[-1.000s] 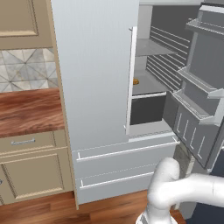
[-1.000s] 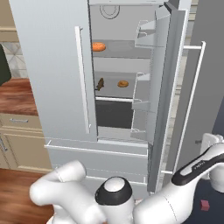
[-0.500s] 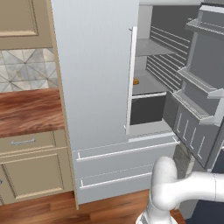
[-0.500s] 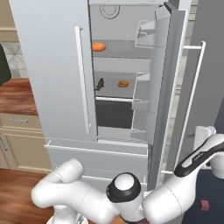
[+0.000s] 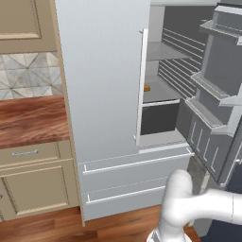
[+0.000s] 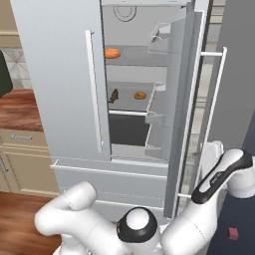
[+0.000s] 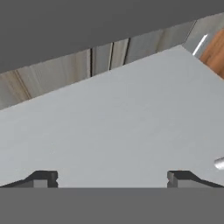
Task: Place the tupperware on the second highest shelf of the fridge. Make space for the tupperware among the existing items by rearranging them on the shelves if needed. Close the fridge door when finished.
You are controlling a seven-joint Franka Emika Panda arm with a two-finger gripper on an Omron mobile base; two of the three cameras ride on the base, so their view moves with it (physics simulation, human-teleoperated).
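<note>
Kitchen scene, fridge [image 6: 60,74] with right door open, its pale grey panel just before wide-open, empty jaws [image 7: 111,177].

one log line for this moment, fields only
fridge: right door open | existing items: on shelves | gripper: open, empty, facing grey panel
</note>
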